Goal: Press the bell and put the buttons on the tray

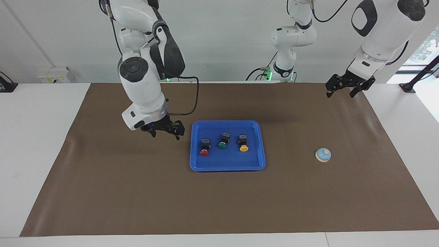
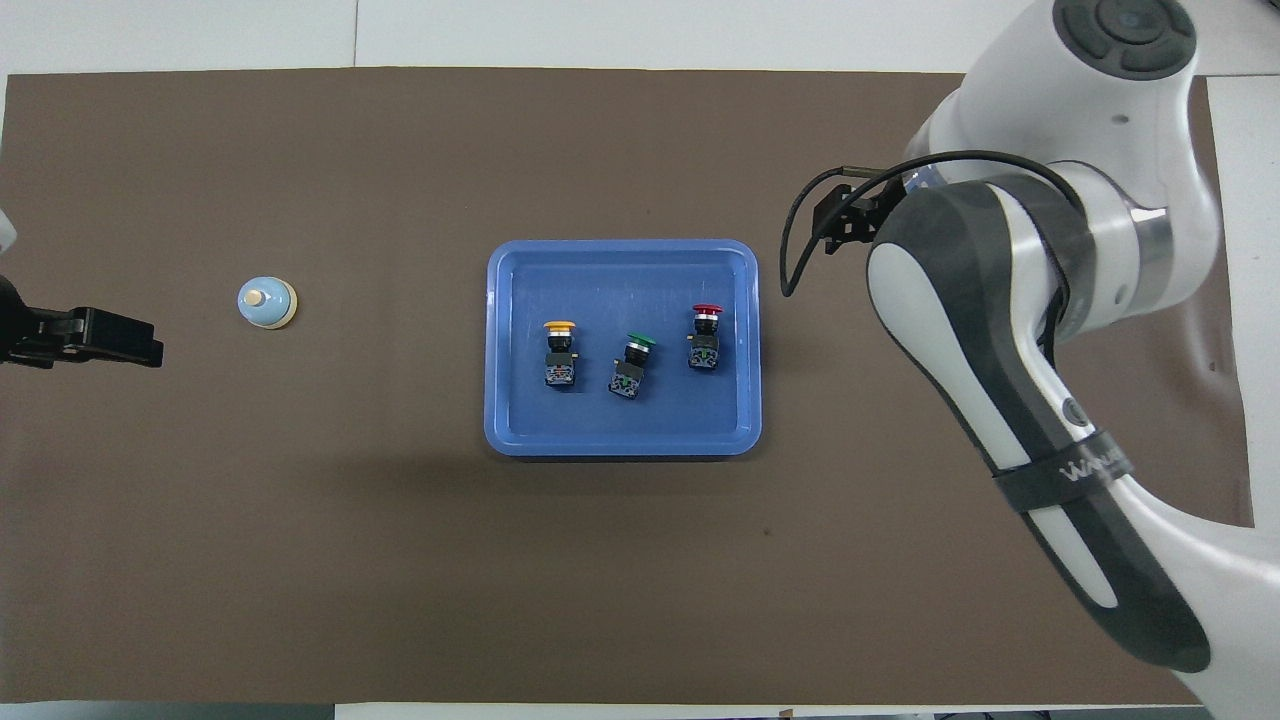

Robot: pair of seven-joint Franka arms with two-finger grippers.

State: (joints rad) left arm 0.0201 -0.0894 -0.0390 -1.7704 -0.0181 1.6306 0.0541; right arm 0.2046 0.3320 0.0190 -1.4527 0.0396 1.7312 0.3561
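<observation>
All three buttons [image 1: 223, 143] lie in the tray [image 1: 196, 164]. They look small, light and hard; pinch their black bodies. Right gripper [image 1: 165, 130] and left gripper [image 1: 344, 90]: jaws wide, holding nothing.

A glossy bright-blue plastic tray [image 1: 227, 165] sits on a matt brown paper-like sheet [image 1: 137, 192] covering the smooth white tabletop [image 1: 34, 137].
</observation>
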